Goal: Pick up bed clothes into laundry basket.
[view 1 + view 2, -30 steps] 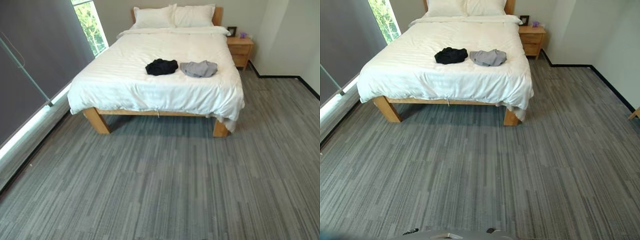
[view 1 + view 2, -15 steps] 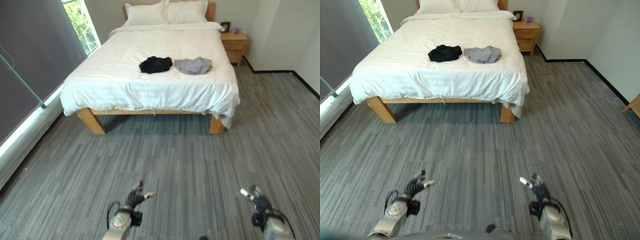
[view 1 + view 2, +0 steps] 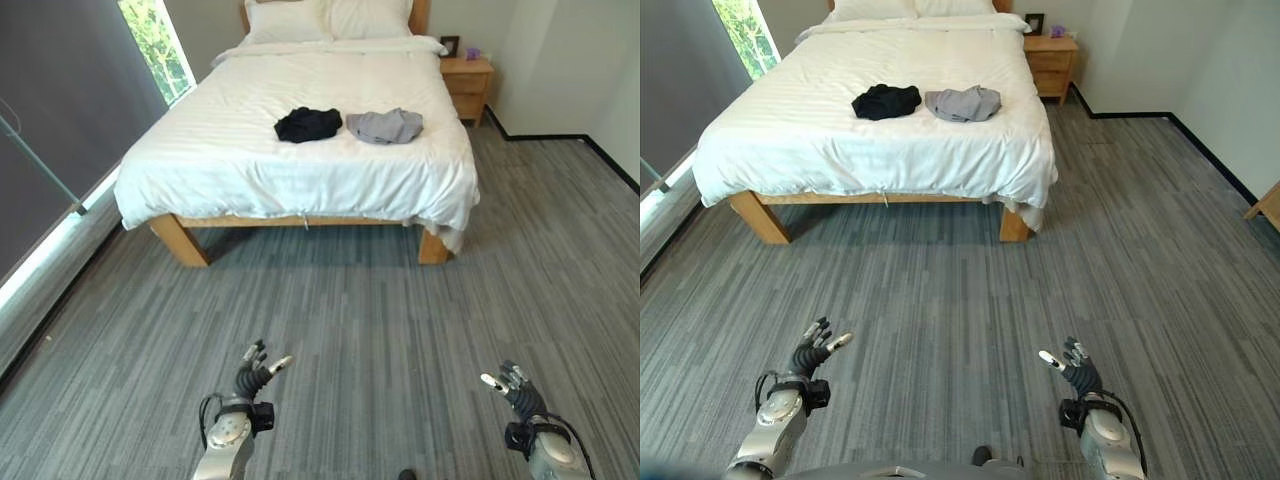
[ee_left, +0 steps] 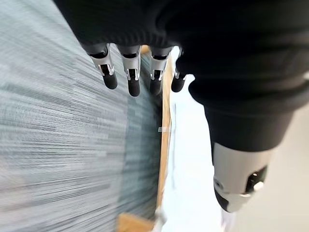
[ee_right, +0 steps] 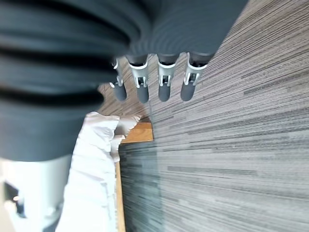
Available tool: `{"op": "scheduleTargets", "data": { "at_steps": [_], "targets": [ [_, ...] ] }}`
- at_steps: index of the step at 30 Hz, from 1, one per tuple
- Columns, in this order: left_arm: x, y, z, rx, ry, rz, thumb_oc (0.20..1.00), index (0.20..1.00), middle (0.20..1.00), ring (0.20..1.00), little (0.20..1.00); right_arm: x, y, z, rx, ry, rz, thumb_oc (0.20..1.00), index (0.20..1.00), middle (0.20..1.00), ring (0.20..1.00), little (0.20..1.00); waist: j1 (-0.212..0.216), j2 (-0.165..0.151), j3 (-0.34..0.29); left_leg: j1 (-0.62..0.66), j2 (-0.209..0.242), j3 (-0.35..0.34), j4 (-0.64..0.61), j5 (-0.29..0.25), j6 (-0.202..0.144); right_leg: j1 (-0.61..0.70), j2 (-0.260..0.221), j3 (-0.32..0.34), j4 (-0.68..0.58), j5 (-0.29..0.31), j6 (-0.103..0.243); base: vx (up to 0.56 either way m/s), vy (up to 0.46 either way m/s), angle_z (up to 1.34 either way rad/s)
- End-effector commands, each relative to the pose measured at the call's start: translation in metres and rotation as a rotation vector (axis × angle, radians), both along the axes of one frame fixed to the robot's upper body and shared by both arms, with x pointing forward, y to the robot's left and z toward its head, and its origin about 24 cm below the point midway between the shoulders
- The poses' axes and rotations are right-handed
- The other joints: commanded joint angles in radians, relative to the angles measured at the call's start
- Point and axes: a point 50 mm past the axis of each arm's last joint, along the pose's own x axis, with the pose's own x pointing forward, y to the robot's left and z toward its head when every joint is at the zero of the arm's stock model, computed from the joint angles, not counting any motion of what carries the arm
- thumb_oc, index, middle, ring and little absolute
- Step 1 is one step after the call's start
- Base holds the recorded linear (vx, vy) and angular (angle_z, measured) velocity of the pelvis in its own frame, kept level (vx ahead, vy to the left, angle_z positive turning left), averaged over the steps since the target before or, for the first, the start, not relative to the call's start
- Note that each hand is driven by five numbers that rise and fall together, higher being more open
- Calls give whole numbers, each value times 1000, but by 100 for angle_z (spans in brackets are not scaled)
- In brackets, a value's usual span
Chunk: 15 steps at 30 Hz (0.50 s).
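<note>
Clothes, a black garment (image 3: pixel 309 123) and a grey garment (image 3: pixel 385 125), lie side by side on the bed (image 3: pixel 250 170), well ahead of me. Both my left hand (image 3: pixel 812 352) and right hand (image 3: pixel 1074 367) have just risen into sight over the carpet (image 3: pixel 350 310), fingers loose and empty, so I judge the approach is only starting

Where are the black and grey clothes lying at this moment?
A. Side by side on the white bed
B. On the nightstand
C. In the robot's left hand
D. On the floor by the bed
A: the black garment and the grey garment lie next to each other on the white bed.
</note>
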Motion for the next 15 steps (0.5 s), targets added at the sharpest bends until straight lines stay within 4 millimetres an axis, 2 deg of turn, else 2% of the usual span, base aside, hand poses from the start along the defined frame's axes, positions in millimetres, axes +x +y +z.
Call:
{"op": "scheduleTargets", "data": {
  "at_steps": [1, 3, 6, 8, 9, 10, 12, 13, 15],
  "targets": [
    [22, 17, 24, 30, -129, 31, 1000, 1000, 1000, 1000, 1000, 27, 1, 20, -10, -144, -11, 1000, 1000, 1000, 1000, 1000, -1, -64, -9, -57, -16, 22, -3, 41, -9, 31, -117, -26, 21, -36, 119, 29, 49, 1],
    [27, 20, 30, 60, -150, 19, 1000, 1000, 1000, 1000, 1000, 38, 2, 27, -33, -171, 10, 1000, 1000, 1000, 1000, 1000, 5, -63, -2, -64, -21, 28, 0, 36, -2, 20, -129, -23, 29, -33, 129, 30, 72, -2],
    [31, 21, 36, 92, -167, -4, 1000, 1000, 1000, 1000, 1000, 45, 4, 33, -37, -202, 22, 1000, 1000, 1000, 1000, 1000, 8, -61, 2, -72, -27, 30, 3, 32, 5, 1, -139, -17, 59, -38, 134, 15, 64, -8],
    [37, 21, 43, 120, -189, -28, 1000, 1000, 1000, 1000, 1000, 52, 6, 39, -36, -235, 29, 1000, 1000, 1000, 1000, 1000, 11, -56, 14, -77, -35, 29, 9, 23, 19, -36, -158, -7, 139, -55, 140, 12, 143, -10],
    [45, 20, 49, 157, -203, -63, 1000, 1000, 1000, 1000, 1000, 58, 10, 42, -30, -256, 34, 1000, 1000, 1000, 1000, 1000, 7, -50, 38, -77, -47, 17, 26, 9, 38, -89, -176, 9, 264, -53, 148, 34, 191, -8],
    [47, 19, 51, 168, -207, -77, 1000, 1000, 1000, 1000, 1000, 58, 11, 44, -31, -264, 40, 1000, 1000, 1000, 1000, 1000, 4, -50, 49, -73, -55, 9, 32, 4, 48, -124, -189, 18, 350, -20, 152, 47, 199, -10],
    [51, 17, 54, 180, -215, -96, 1000, 1000, 1000, 1000, 1000, 58, 14, 46, -34, -271, 55, 1000, 1000, 1000, 1000, 1000, -6, -52, 76, -56, -78, 1, 34, -6, 72, -218, -223, 48, 516, 115, 165, 61, 194, 10],
    [50, 19, 57, 195, -219, -103, 1000, 1000, 1000, 1000, 1000, 61, 18, 49, -8, -298, 50, 1000, 1000, 1000, 1000, 1000, -8, -29, 110, -46, -66, 10, 50, -20, 90, -294, -241, 25, 669, 149, 153, 53, 178, 24],
    [50, 21, 58, 204, -214, -110, 1000, 1000, 1000, 1000, 1000, 62, 19, 51, 10, -312, 45, 1000, 1000, 1000, 1000, 1000, -9, -27, 119, -47, -61, 13, 67, -31, 92, -337, -243, 16, 703, 129, 151, 129, 53, 9]
  ]
}}
